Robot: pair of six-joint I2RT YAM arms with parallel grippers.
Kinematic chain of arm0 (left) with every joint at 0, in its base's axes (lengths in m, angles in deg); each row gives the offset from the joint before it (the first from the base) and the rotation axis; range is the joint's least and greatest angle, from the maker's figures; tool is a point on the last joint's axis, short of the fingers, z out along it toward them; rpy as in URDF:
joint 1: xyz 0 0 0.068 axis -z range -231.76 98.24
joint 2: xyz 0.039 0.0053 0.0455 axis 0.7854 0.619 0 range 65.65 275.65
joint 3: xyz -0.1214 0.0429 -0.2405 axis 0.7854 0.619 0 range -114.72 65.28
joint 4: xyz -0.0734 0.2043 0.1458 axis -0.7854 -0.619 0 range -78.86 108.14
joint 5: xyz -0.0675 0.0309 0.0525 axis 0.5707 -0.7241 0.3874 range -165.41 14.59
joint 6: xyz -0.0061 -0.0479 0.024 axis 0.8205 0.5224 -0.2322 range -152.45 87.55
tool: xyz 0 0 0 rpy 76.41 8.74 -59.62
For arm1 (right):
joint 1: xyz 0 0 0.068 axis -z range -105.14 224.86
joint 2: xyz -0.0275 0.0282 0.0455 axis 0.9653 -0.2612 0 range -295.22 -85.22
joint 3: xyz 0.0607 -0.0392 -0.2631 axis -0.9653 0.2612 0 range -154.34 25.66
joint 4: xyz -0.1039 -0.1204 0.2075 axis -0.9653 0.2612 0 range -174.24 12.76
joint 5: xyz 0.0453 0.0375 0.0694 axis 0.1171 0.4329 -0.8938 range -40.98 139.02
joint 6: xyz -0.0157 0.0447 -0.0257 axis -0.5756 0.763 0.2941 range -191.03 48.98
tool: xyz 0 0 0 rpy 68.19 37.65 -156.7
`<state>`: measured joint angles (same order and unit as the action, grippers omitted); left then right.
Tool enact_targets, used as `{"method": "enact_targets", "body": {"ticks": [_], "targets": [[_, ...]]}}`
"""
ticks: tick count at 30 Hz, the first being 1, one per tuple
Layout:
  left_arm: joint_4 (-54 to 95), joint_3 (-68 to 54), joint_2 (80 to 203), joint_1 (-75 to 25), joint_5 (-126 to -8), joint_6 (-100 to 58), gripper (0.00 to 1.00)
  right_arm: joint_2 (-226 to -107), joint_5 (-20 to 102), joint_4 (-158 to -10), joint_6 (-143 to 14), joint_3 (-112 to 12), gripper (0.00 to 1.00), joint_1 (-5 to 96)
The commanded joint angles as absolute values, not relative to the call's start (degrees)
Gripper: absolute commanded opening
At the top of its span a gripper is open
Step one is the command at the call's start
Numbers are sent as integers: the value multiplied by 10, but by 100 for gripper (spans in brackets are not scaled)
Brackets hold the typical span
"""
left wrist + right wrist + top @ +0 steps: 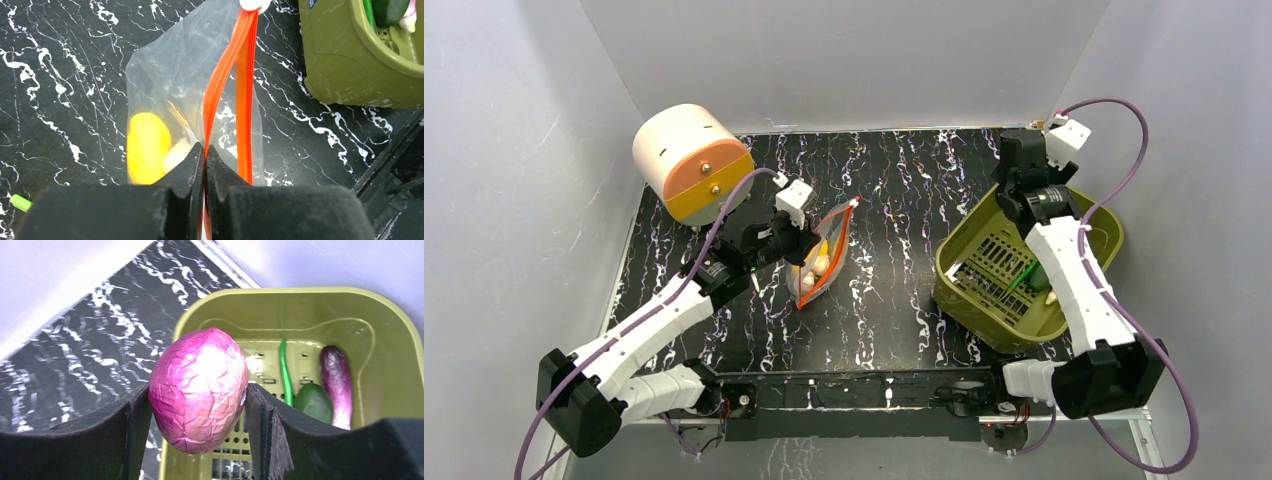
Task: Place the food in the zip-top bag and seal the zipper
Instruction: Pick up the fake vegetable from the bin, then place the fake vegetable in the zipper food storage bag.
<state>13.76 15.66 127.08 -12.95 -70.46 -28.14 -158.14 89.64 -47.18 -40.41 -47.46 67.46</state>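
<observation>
The clear zip-top bag stands on its edge on the black marbled table, mouth held up. My left gripper is shut on one side of its orange-red zipper, and the other side of the strip bows away. Inside the bag lie a yellow lemon-like oval and two small beige lumps. My right gripper is shut on the pink-purple round piece, held above the back-left rim of the olive basket. A dark purple eggplant and a green piece lie in the basket.
The olive slotted basket stands at the right of the table against the wall. At the back left lies a round cream-and-orange container. A small light-green bit lies on the table left of the bag. White walls close in three sides.
</observation>
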Motion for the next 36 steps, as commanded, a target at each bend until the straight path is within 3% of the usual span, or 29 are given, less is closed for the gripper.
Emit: {"method": "enact_targets", "body": {"ticks": [1, 13, 20, 36], "targets": [[135, 114, 1274, -126, -702, -242, 0, -1541, 860, -455, -385, -517, 45, 635], [96, 68, 1322, -126, -708, -142, 0, -1464, 673, -492, -330, -446, 46, 551], [90, 48, 1346, -126, -748, -135, 0, -1416, 570, -591, -276, -380, 47, 472], [58, 20, 1353, -126, -710, -119, 0, -1486, 538, -746, -185, -347, 48, 296]]}}
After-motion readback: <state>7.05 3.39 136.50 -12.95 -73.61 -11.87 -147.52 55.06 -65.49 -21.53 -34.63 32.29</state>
